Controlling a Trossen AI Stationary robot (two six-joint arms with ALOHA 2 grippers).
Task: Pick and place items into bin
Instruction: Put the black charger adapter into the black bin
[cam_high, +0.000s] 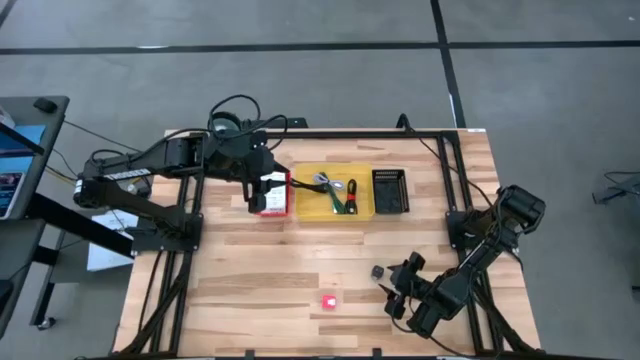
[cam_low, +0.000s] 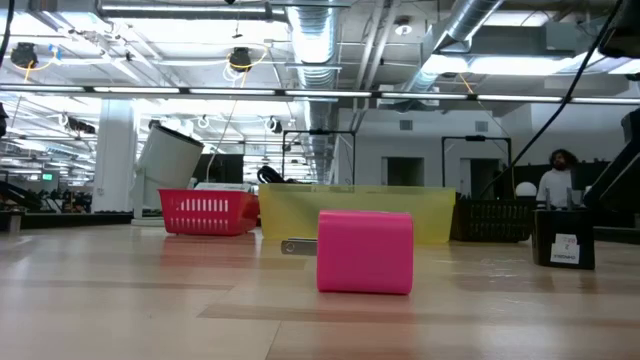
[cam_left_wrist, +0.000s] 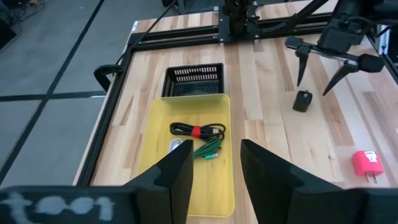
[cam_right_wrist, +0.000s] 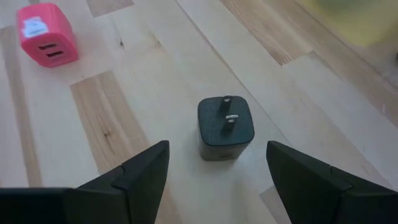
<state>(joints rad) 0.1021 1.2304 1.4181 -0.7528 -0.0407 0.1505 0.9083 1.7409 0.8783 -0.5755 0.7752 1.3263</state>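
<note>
A small black cube-shaped plug (cam_right_wrist: 226, 127) stands on the wooden table with its two prongs up; it also shows in the high view (cam_high: 378, 271). My right gripper (cam_right_wrist: 217, 149) is open just short of it, a finger to either side, touching nothing. A pink-red plug (cam_high: 329, 301) lies on the table to its left, large in the low view (cam_low: 365, 250). The yellow bin (cam_high: 305, 205) holds a black cable with a red tie (cam_left_wrist: 198, 130) and a green cable (cam_left_wrist: 208, 151). My left gripper (cam_left_wrist: 214, 168) is open and empty, high over the bin's left end.
A red basket (cam_high: 272, 195) sits against the bin's left side, under my left gripper. A black mesh basket (cam_high: 390, 190) stands to the bin's right. Black frame rails (cam_high: 350, 133) border the table. A person (cam_low: 560, 180) shows in the room far behind the table.
</note>
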